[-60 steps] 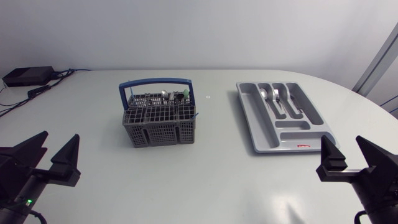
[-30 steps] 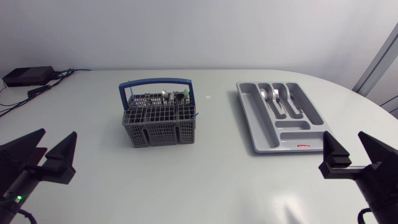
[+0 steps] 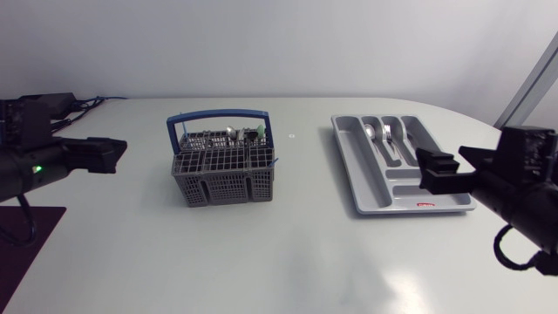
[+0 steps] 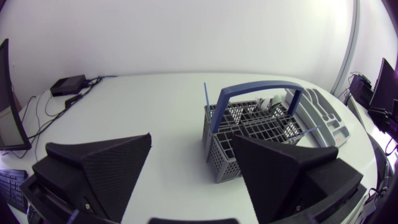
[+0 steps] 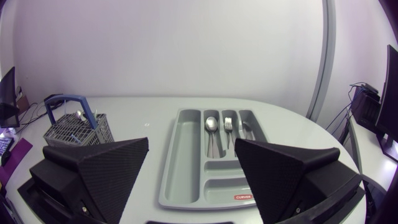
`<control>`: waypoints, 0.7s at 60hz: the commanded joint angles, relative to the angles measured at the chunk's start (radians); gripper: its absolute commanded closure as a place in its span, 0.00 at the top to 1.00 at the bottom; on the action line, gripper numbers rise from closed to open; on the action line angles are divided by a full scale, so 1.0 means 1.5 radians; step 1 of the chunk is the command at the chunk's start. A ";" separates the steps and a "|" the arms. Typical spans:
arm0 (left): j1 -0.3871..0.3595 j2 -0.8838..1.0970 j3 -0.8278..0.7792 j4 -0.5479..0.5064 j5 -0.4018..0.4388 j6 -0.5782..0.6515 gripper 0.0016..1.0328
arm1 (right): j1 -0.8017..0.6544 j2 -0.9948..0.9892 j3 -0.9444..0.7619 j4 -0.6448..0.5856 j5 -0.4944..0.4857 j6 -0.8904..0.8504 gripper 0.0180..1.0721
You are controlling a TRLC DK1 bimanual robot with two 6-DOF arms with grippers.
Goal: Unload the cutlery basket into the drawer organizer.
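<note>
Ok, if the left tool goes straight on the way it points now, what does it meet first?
Probably the cutlery basket: it stands ahead of the open left tool, only bare table between. Height is unclear, so its near wall or blue handle could come first.

From above, the head view looks down on the white table (image 3: pixel 288 253). The left wrist view closely faces the grey plastic blue-handled cutlery basket (image 4: pixel 217 149), the right the grey plastic organizer tray (image 5: pixel 186 162); all views share both
</note>
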 commanded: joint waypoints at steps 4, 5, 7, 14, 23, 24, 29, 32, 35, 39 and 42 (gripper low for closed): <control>0.005 0.129 0.094 -0.051 0.000 0.034 0.88 | 0.029 0.111 0.084 -0.060 0.007 0.015 0.95; 0.006 0.151 0.113 -0.070 0.001 0.061 0.88 | 0.033 0.123 0.095 -0.071 0.007 0.013 0.95; 0.005 0.183 0.141 -0.100 0.010 0.130 0.87 | 0.037 0.143 0.114 -0.090 0.007 0.006 0.95; 0.026 0.261 0.192 -0.138 0.061 0.208 0.88 | 0.065 0.207 0.183 -0.173 -0.012 -0.029 0.95; 0.048 0.352 0.232 -0.148 0.108 0.261 0.88 | 0.050 0.264 0.209 -0.201 -0.171 -0.116 0.95; 0.057 0.372 0.239 -0.151 0.135 0.265 0.88 | 0.046 0.268 0.207 -0.195 -0.190 -0.131 0.95; 0.072 0.443 0.273 -0.179 0.214 0.305 0.87 | 0.046 0.304 0.214 -0.171 -0.204 -0.154 0.95; 0.081 0.472 0.286 -0.183 0.250 0.322 0.86 | 0.054 0.340 0.231 -0.175 -0.208 -0.155 0.91; 0.082 0.497 0.294 -0.181 0.267 0.341 0.83 | 0.066 0.375 0.249 -0.181 -0.208 -0.152 0.89; 0.082 0.531 0.312 -0.179 0.269 0.352 0.83 | 0.080 0.410 0.267 -0.171 -0.209 -0.143 0.89; 0.081 0.552 0.324 -0.178 0.271 0.356 0.83 | 0.098 0.435 0.279 -0.166 -0.208 -0.140 0.89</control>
